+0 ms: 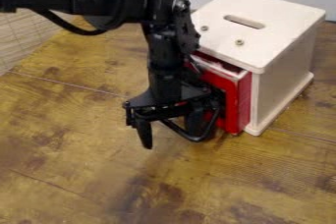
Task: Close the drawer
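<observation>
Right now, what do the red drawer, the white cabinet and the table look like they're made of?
The drawer: probably plastic, going by its smooth, evenly red, slightly glossy side.
The cabinet: cream-white, matte, with rounded edges and a clean slot on top; likely plastic or painted wood, hard to say.
The table: looks like wood, worn, with visible grain and dark blotches.

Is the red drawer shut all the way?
No, the red drawer sticks out from the white cabinet, beside the hand.

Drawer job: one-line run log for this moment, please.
red box-shaped drawer: part open | cream-white cabinet: upright | black gripper: open, in front of drawer, at looped handle | contact: cannot tell
</observation>
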Motion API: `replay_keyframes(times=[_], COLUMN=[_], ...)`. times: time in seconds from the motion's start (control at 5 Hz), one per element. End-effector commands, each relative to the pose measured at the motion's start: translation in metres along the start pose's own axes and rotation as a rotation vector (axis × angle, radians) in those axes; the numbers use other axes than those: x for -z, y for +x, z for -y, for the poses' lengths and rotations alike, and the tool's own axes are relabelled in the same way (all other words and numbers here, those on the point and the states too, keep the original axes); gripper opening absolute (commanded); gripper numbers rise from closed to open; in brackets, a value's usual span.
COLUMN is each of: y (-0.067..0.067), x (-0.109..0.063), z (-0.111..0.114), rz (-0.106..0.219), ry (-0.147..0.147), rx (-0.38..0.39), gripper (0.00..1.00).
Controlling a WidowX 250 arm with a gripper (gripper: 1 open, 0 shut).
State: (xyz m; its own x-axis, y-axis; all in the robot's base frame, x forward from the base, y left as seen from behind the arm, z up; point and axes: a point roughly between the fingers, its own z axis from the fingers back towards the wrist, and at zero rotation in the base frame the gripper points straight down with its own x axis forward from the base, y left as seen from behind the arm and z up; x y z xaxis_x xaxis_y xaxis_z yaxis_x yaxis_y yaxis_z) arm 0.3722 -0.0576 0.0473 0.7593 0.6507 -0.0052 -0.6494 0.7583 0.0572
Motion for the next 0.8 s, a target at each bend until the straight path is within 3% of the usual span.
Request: replay_keyframes(times=[0.0,0.6], y=[0.0023,0.0004], x=[-0.0295,-0.0313], z=[0.0074,0.0061], rz=[0.062,0.068], ry=[-0.075,-0.064], rx=[-0.021,-0.079], gripper=[1.0,1.0])
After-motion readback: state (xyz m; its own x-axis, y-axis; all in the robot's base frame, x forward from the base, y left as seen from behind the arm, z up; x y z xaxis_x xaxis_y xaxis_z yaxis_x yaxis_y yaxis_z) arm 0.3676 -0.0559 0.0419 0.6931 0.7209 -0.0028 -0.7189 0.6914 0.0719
